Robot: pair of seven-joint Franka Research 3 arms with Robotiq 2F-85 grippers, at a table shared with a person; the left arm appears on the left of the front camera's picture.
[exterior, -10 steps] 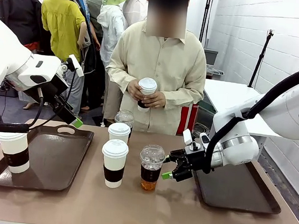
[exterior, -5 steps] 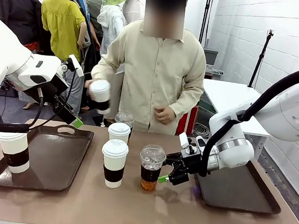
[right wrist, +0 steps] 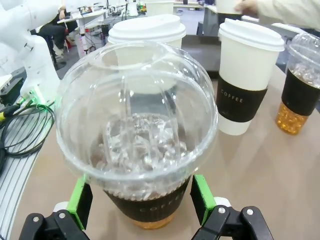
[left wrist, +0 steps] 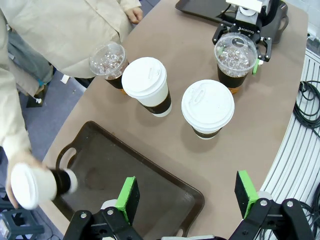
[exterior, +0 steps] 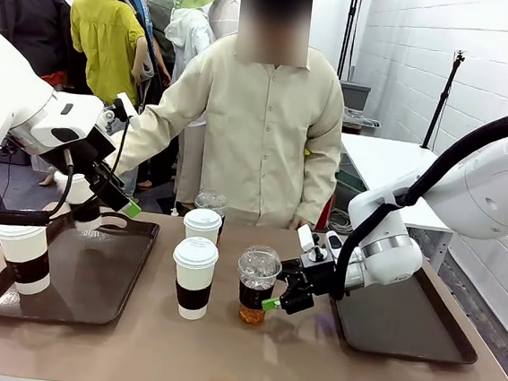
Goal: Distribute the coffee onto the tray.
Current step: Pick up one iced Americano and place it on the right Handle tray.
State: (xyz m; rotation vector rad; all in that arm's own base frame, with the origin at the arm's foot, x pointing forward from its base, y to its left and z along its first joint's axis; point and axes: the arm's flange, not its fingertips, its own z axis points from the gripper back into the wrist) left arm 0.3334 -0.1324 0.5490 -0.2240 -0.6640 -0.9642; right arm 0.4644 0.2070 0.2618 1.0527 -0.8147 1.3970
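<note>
We begin with the brown table (exterior: 219, 363), which carries two dark trays at opposite ends: the left tray (exterior: 102, 270) and the right tray (exterior: 403, 326). Across it the person (exterior: 255, 128) reaches toward the left tray. The person's hand (exterior: 67, 192) holds a sleeved paper cup (exterior: 85, 215) at that tray's far corner, and we cannot tell whether it rests on the tray.

The left gripper (exterior: 131, 207) hangs above the left tray's far edge, jaws spread and nothing between them. The right gripper (exterior: 272, 300) lies low and level over the table, between the right tray and the cups, with its jaws parted on either side of the front iced coffee (exterior: 256, 285). In the right wrist view a sliver of gap shows beside one pad (right wrist: 82, 200), so we judge the cup not yet clamped.

One lidded paper cup (exterior: 24, 258) stands on the left tray's near left corner. On the bare table between the trays stand the front paper cup (exterior: 193, 279), the rear paper cup (exterior: 202, 224) and, behind it, the rear iced coffee (exterior: 211, 201).

The front iced coffee stands upright, its long axis vertical, straight ahead of the right gripper at sleeve height. The right arm is far nearer than the left. The right tray lies just behind that gripper, so we judge the coming move to be a gentle squeeze on the sleeve, then a lift and a carry back.
</note>
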